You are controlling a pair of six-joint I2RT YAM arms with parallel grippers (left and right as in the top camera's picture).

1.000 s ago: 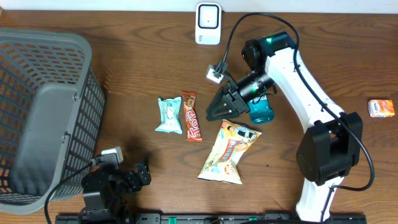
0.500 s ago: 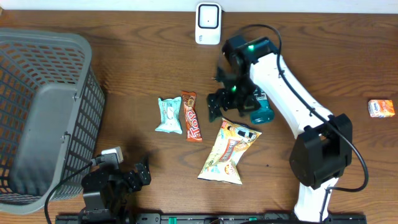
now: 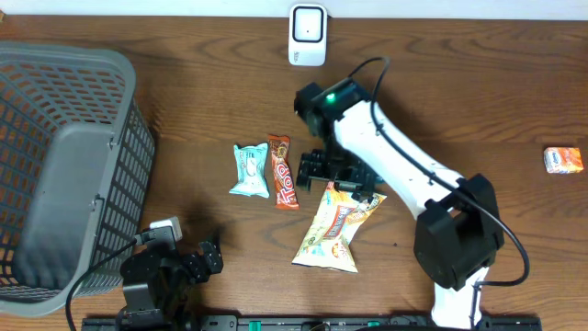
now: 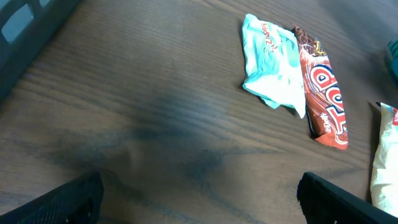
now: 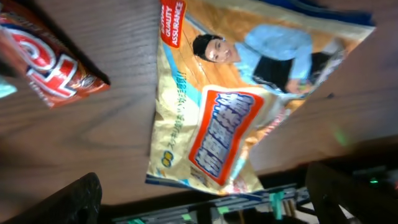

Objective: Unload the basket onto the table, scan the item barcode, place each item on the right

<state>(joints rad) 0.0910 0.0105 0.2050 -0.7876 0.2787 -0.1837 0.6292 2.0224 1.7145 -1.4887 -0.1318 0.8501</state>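
A yellow snack bag (image 3: 336, 230) lies flat in the middle of the table, and it fills the right wrist view (image 5: 239, 115). My right gripper (image 3: 335, 176) hangs open over the bag's top end with nothing between its fingers (image 5: 65, 202). Left of the bag lie a red-brown bar (image 3: 283, 172) and a mint packet (image 3: 250, 170), both also in the left wrist view as the bar (image 4: 320, 93) and the packet (image 4: 273, 65). A white scanner (image 3: 307, 35) stands at the far edge. My left gripper (image 3: 207, 257) rests open at the near edge, well short of the items.
A large grey basket (image 3: 55, 165) fills the left side. A small orange box (image 3: 562, 159) lies at the far right. A teal object (image 4: 394, 53) shows at the right edge of the left wrist view; the right arm hides it from overhead.
The right arm moved lower and turned its wrist downward, coming over the yellow bag's top end. Its jaws spread wide. The left arm stayed still.
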